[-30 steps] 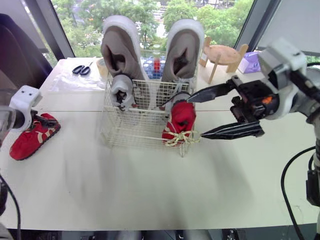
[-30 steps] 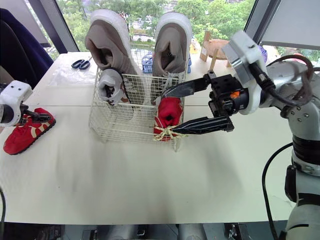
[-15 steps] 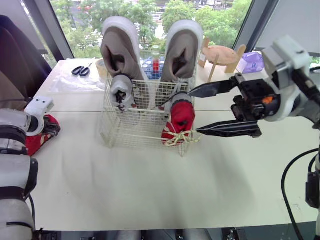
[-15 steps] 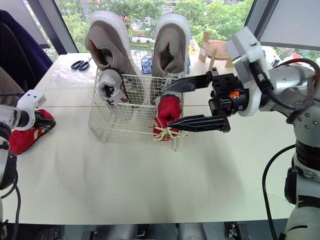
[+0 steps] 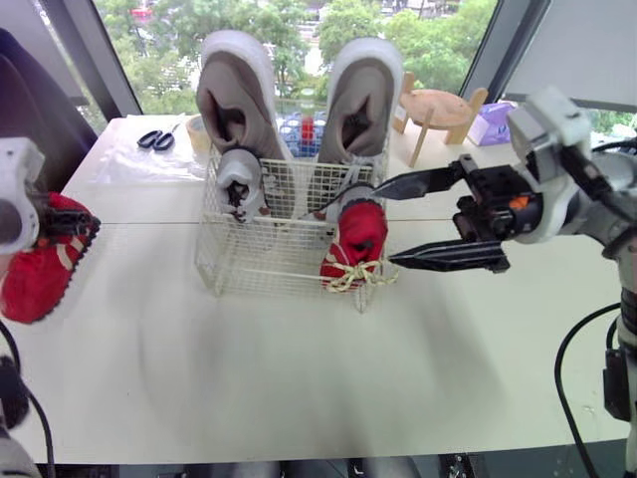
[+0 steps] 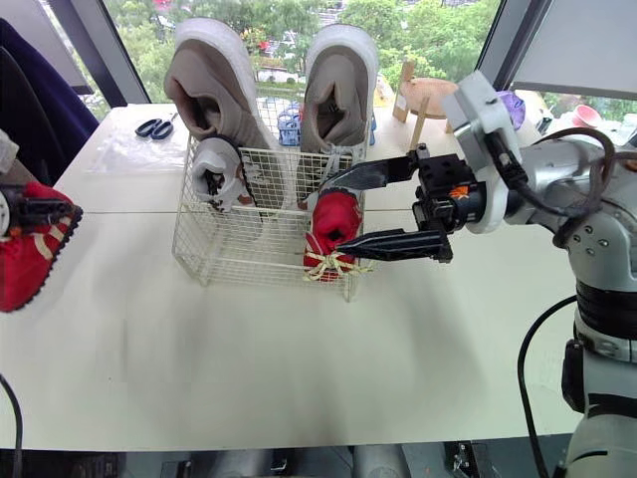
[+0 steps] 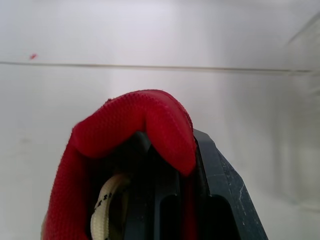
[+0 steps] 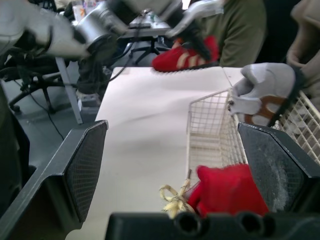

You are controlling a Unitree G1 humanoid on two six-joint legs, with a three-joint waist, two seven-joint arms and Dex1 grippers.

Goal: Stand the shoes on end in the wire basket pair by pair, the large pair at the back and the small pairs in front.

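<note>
1. One red shoe (image 5: 30, 284) pinched by its upper in my left gripper (image 5: 72, 223), wire basket (image 5: 261, 261) well beyond: thin hold, may slip.
2. My right gripper (image 5: 386, 225) is spread just beside its mate (image 5: 360, 234), which stands in the basket: a nudge could topple it.

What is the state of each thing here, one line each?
White wire basket: upright, five shoes inside.
Large beige shoe pair: standing on end at the back.
Small grey shoe pair: on end, in front of the large pair.
Red shoe with cream laces: on end, front right.
Second red shoe: held above the table.
Left tool: shut on second red shoe.
Right tool: open, beside the basket.
</note>
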